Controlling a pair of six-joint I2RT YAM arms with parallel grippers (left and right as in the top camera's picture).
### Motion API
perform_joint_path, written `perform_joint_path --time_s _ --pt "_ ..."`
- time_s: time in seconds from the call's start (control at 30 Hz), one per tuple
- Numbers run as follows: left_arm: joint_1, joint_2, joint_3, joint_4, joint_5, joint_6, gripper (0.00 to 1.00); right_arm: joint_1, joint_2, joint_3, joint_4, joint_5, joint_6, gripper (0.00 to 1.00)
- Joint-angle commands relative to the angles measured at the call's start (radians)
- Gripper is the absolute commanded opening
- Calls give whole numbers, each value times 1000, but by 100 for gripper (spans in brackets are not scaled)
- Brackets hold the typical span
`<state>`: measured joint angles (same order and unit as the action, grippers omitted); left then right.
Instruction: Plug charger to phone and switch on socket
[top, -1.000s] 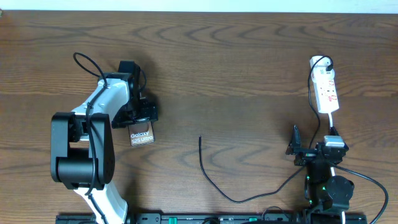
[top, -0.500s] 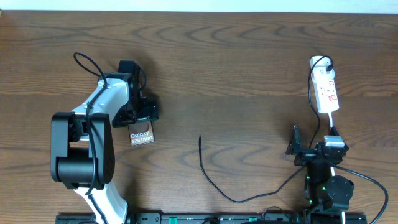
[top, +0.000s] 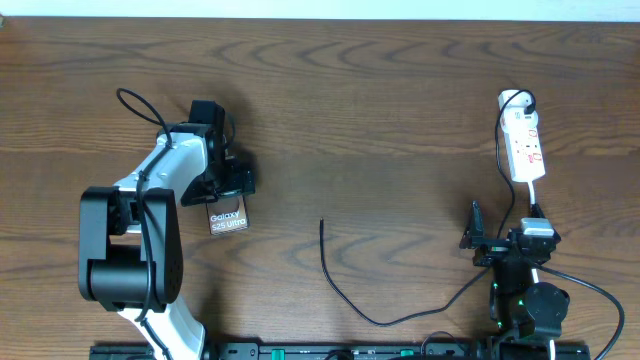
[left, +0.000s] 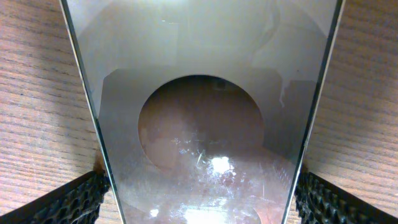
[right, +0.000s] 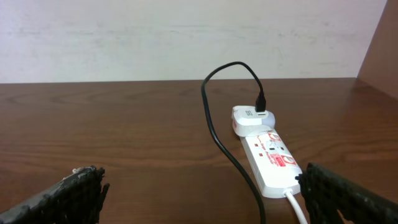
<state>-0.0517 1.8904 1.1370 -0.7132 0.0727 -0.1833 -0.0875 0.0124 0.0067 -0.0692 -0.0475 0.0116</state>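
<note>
Straddling the flat bronze-brown phone (top: 228, 218) on the brown wooden tabletop (top: 400, 100), the left tool (top: 235, 188) stands wide; the right tool (right: 202, 179), wide and empty, sits near the white oblong power strip (top: 524, 150). Uneven closing could spin the phone further from the thin black charger cable (top: 322, 240) lying well apart

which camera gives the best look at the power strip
The right wrist view: the socket is close, its red marks and the white adapter at its far end plain. Overhead shows it small, far right. The left wrist view misses it, filled by the phone.
</note>
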Motion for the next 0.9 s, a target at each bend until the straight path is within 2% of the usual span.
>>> perform_joint_path --time_s 0.0,0.87 --pt "0 40 -44 10 -6 6 98 -4 -6 -1 -5 8 10 99" --pt "0 40 -44 -32 -5 6 98 -4 -6 -1 -5 8 10 99"
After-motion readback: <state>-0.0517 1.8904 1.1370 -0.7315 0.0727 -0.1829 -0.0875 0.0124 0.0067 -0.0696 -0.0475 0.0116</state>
